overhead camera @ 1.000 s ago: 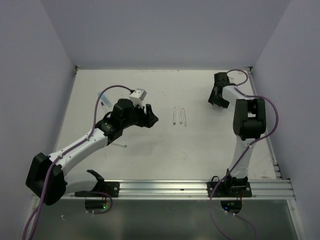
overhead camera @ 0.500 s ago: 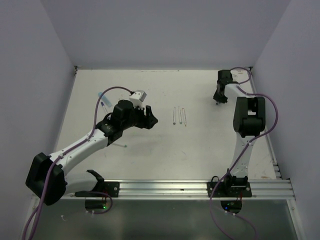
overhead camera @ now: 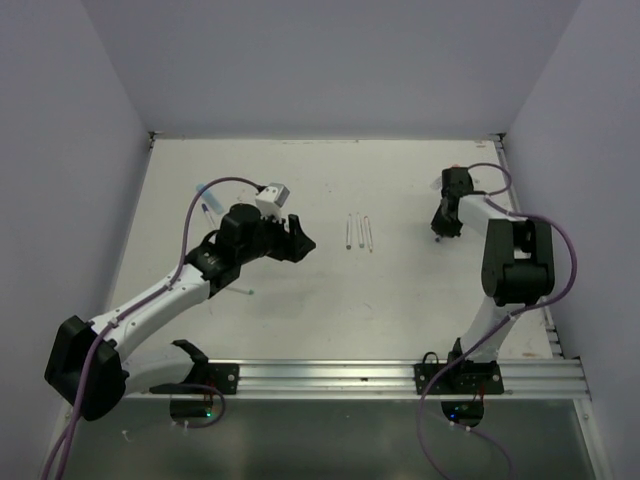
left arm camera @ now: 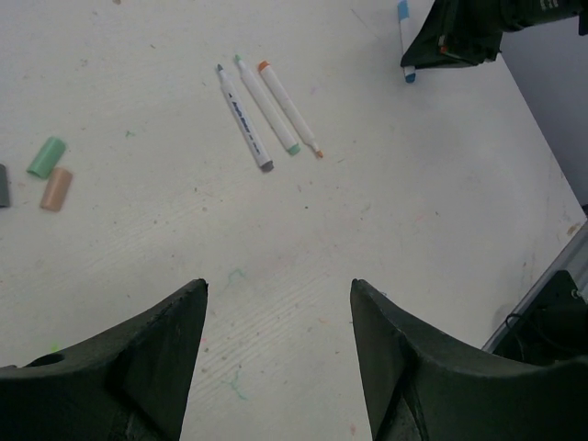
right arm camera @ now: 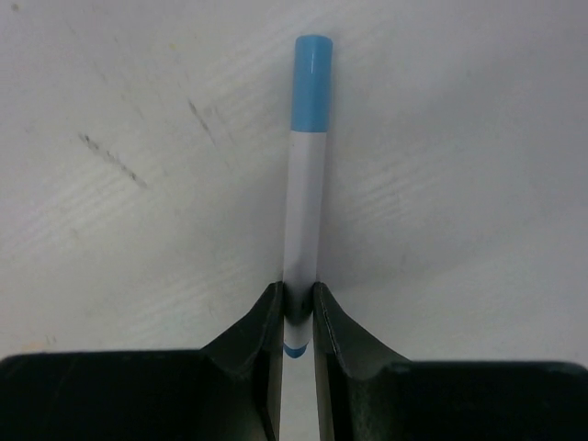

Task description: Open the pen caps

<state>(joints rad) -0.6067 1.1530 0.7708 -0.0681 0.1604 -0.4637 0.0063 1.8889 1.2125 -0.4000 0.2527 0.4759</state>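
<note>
Just left of the three-marker row point(overhead camera: 358, 232), from above: left gripper point(overhead camera: 305, 230), jaws spread, empty; well right of it, right gripper point(overhead camera: 440, 230). Left wrist: green cap point(left arm camera: 46, 156) and orange cap point(left arm camera: 57, 188) loose left of the row. Right wrist: fingers point(right arm camera: 257, 349) clamped on white marker point(right arm camera: 303, 220), blue cap point(right arm camera: 312, 83) still on.

My 2 arms are built alike, white tube links between chunky black joint housings. A purple cable point(overhead camera: 228, 179) runs in loops along my left arm point(overhead camera: 165, 290), and another along my right arm point(overhead camera: 515, 262). A small white-grey camera box point(overhead camera: 273, 193) sits on my left wrist. My left gripper point(left arm camera: 276, 289) has 2 broad matte black fingers point(left arm camera: 147, 358) with rounded tips. My right gripper point(right arm camera: 294, 292) has black fingers too, tapering to narrow tips. Both black bases are bolted to a silver rail point(overhead camera: 330, 375), and a green light point(overhead camera: 207, 411) glows below the left one.
</note>
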